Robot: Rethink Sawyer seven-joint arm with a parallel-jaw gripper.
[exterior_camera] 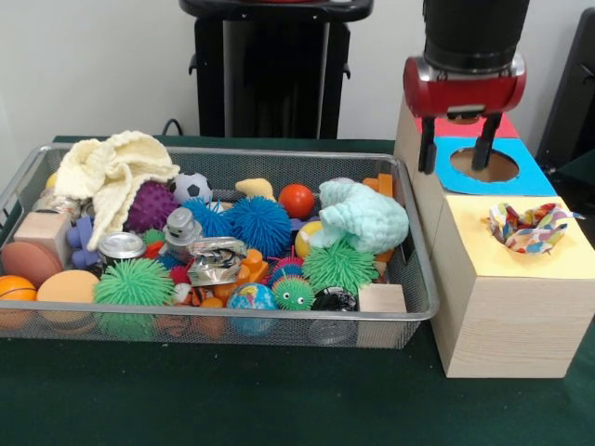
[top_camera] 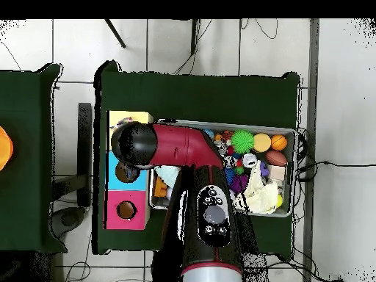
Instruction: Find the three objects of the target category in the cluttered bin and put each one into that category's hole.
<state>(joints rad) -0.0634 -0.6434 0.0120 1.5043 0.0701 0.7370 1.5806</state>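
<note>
Gripper (exterior_camera: pixel 456 153) hangs open and empty over the blue hole (exterior_camera: pixel 484 164), close to the bin (exterior_camera: pixel 409 279) clutter at left, so it might snag neighbours reaching in.

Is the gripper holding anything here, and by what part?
Nothing is held. The gripper hangs open and empty above the blue hole of the wooden box.

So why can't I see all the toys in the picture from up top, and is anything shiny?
In the overhead view the robot's arm covers part of the wire bin, hiding toys beneath it. In the front view the crushed can catches the light, and the gripper hangs open above the blue hole, throwing no clear shadow.
</note>
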